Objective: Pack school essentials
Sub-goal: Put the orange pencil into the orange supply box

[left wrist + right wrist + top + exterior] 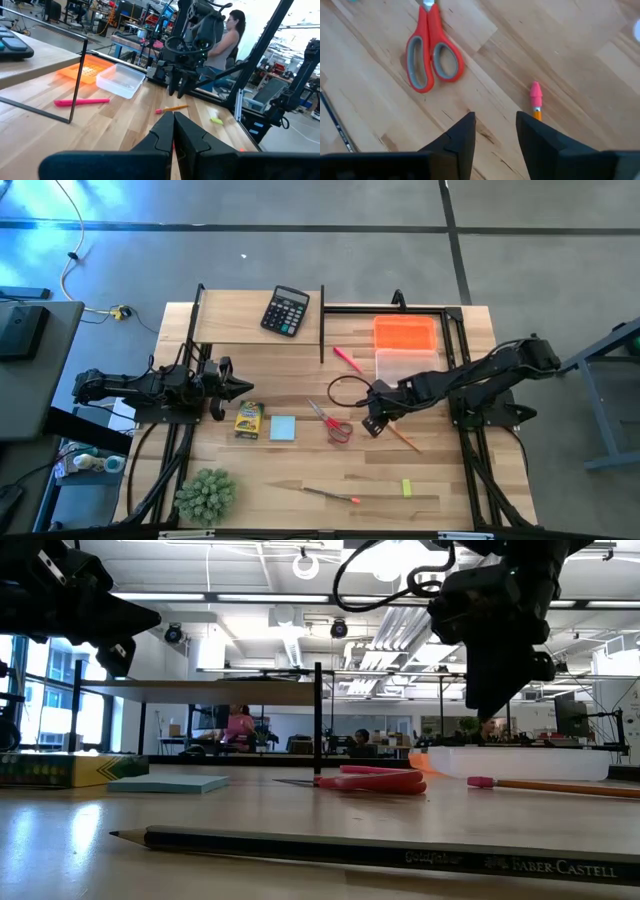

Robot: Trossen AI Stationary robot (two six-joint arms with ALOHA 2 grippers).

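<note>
Right gripper (495, 131) hung just above the table (300, 470), jaws apart and empty, orange pencil (536, 102) just beside one fingertip, red-handled scissors (430, 55) near, possibly untouched, left gripper (173, 131) shut, well apart from both.

Surface (300, 470): pale wood planks, smooth, satin sheen. Scissors (430, 57): glossy red plastic handles with grey lining. Container (121, 80): clear plastic. Pencil (400, 852): dark, matt lacquer. Right hand (495, 132): matt black plastic fingers.
</note>
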